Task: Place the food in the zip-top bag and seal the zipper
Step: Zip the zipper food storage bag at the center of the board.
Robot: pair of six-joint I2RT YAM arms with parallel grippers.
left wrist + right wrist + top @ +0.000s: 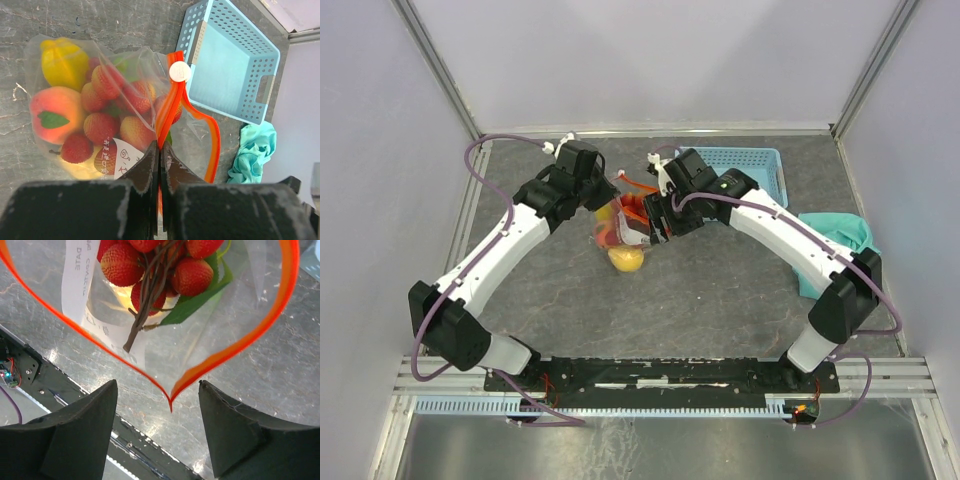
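Observation:
The zip-top bag [620,238] lies mid-table holding the food: a yellow piece [62,62], a peach [55,107] and red berries [100,127]. My left gripper [160,146] is shut on the red-orange zipper [170,100], a little below the white slider [179,72]. In the top view the left gripper [604,200] is at the bag's far left side. My right gripper [157,385] is open. The bag's mouth gapes in a heart shape, and the zipper's pointed end [170,401] sits between the open jaws, touching neither. Red berries [192,275] and a green leaf [195,307] show inside.
A light-blue basket [745,168] stands behind the right gripper [656,222], seen also in the left wrist view as the basket [235,65]. A teal cloth [840,240] lies at the right, near the right arm's elbow. The arms' base rail [660,375] runs along the near edge.

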